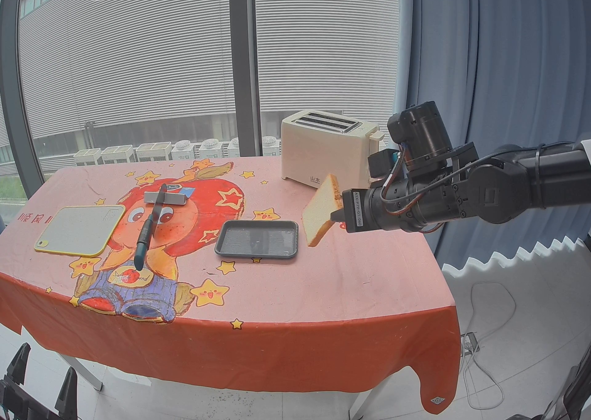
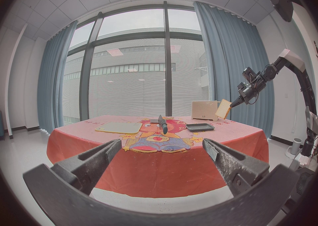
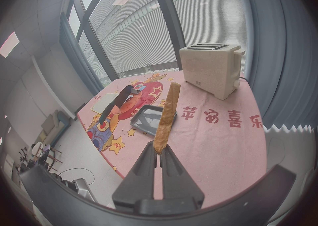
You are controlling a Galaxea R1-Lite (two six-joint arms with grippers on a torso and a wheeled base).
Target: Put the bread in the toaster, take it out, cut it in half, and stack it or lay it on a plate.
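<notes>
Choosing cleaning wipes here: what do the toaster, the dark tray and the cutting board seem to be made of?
Toaster: cream, matte, faintly speckled shell with moulded rounded corners, probably plastic.
Tray: dark and glossy, reflecting light; plastic or coated metal, unclear.
Cutting board: pale matte slab with a yellow rim, likely plastic.

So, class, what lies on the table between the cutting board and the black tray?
A knife, between the cutting board and black tray; the head view shows it.
</notes>
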